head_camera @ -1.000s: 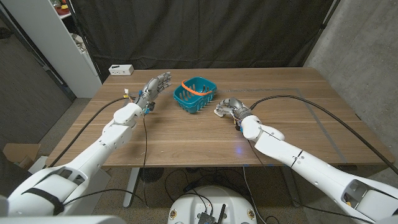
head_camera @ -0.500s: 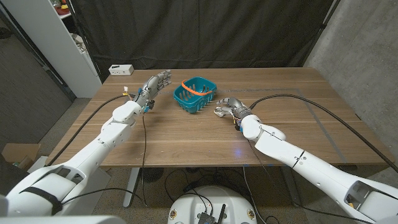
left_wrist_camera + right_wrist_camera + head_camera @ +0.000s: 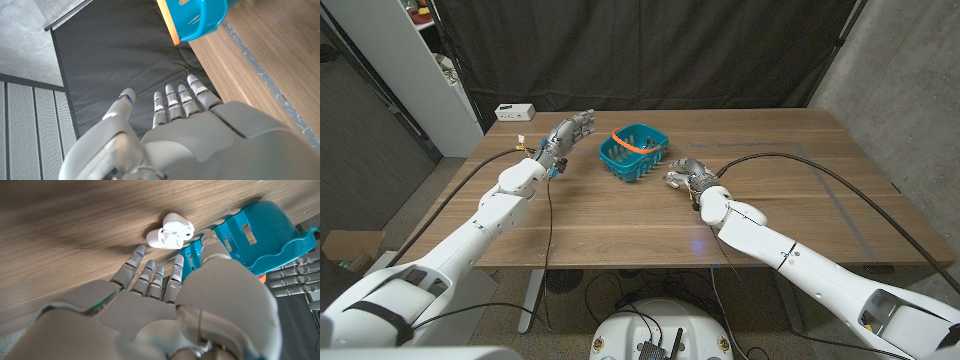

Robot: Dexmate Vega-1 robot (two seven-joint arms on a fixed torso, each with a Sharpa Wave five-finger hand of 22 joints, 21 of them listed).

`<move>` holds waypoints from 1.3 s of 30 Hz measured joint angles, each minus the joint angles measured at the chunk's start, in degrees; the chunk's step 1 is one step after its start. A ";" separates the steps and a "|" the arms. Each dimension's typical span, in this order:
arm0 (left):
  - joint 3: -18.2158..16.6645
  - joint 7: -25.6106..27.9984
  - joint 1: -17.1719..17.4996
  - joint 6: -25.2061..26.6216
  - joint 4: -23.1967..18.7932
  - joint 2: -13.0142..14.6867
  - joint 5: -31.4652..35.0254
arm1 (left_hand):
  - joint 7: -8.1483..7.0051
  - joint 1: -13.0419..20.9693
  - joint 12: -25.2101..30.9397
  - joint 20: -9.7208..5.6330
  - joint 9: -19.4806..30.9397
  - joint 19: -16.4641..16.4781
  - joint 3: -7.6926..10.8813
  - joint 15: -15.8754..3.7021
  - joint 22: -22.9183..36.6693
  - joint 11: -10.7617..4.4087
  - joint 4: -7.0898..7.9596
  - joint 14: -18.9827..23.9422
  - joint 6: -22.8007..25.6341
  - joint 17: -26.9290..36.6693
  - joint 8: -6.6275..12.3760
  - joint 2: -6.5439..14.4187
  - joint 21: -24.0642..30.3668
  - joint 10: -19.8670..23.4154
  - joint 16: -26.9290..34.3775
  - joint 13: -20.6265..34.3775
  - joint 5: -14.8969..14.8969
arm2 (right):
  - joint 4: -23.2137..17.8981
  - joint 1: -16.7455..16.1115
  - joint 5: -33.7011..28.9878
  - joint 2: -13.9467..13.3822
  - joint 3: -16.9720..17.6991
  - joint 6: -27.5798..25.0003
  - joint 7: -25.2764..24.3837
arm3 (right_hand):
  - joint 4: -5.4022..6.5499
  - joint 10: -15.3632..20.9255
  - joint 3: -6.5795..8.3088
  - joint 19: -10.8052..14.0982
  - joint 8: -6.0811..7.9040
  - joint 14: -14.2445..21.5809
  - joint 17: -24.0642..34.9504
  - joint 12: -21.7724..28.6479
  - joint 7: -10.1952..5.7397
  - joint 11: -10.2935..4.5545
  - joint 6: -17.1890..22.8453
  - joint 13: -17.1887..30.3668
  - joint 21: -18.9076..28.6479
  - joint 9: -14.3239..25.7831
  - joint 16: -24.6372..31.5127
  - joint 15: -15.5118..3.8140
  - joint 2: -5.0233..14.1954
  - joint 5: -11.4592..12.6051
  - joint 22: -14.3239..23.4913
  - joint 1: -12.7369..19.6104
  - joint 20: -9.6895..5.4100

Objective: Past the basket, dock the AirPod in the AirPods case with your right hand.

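While the table (image 3: 620, 215) carries everything, the teal basket (image 3: 633, 153) with its orange handle sits as the landmark toward the far middle. Left of the basket, the left hand (image 3: 570, 136) hovers with fingers straight and apart, holding nothing. Right of the basket and near it, the right hand (image 3: 685, 173) is loosely spread with no hold on anything, fingers (image 3: 150, 272) reaching toward the case (image 3: 170, 231). That white case lies open on the wood beside the basket's wall, its long axis roughly along the wall; an AirPod cannot be made out
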 measured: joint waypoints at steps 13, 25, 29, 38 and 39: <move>0.00 -0.29 -0.10 0.52 -0.53 0.71 0.53 | -0.41 0.00 0.00 0.00 0.00 0.00 0.00 -0.23 0.00 0.00 0.00 0.23 -0.41 0.00 0.00 0.00 0.00 0.00 0.00 0.00 0.00 | 0.91 -0.83 0.71 1.99 -0.04 -2.00 -4.02 | -0.26 -0.20 0.26 -0.82 0.00 -0.42 -0.01 -0.11 -0.16 -0.20 -0.65 0.00 -0.01 -0.26 -0.06 -0.15 -0.42 0.44 -0.14 0.15 0.00; 0.71 -0.07 -0.60 1.14 -1.17 1.15 1.77 | -0.40 0.00 0.00 0.00 0.00 0.00 0.00 -0.22 0.00 0.00 0.00 0.23 -0.42 0.01 0.00 0.00 0.00 0.00 0.00 0.00 0.00 | 1.68 -2.23 0.16 0.45 -0.44 3.17 -6.23 | -1.01 0.33 2.15 0.54 2.56 1.08 0.14 1.05 -7.78 -2.97 4.36 0.26 0.29 0.17 -0.05 -0.19 -0.27 0.86 -0.14 2.14 -0.36; 0.94 -0.09 -0.80 1.27 -1.16 1.17 2.04 | -0.40 0.00 0.00 0.00 0.00 0.00 0.00 -0.22 0.00 0.00 0.01 0.22 -0.42 0.01 0.00 0.00 0.00 0.00 0.00 0.00 0.00 | 1.86 -2.43 -0.27 -0.04 -0.48 5.15 -6.07 | -0.78 0.32 2.38 0.35 3.23 1.08 0.26 1.05 -8.54 -3.31 5.80 0.26 0.30 0.44 -0.04 -0.19 -0.56 0.88 -0.11 2.43 -0.55; 1.03 0.58 -0.80 1.97 -1.33 1.31 2.48 | -0.39 0.00 0.13 0.00 0.00 0.00 0.00 -0.22 0.00 0.00 0.01 0.22 -0.43 0.01 0.00 0.00 0.00 0.00 0.00 0.00 0.00 | 2.24 -2.65 -0.59 -0.92 -0.33 6.23 -5.75 | -0.38 0.33 2.78 0.13 4.10 1.07 0.53 1.05 -8.83 -3.57 8.45 0.53 0.30 0.70 -0.04 -0.18 -0.53 0.88 -0.09 2.40 -0.75; 1.03 0.62 -0.80 2.02 -1.33 1.31 2.52 | -0.38 0.00 0.13 0.00 0.00 0.00 0.00 -0.22 0.00 0.00 0.01 0.22 -0.43 0.01 0.00 0.00 0.00 0.00 0.00 0.00 0.00 | 2.24 -2.65 -0.59 -0.97 -0.29 6.23 -5.75 | -0.38 0.19 2.78 0.13 4.10 1.07 0.53 1.05 -8.70 -3.71 8.59 0.53 0.30 0.70 -0.04 -0.19 -0.27 0.88 -0.08 2.13 -0.75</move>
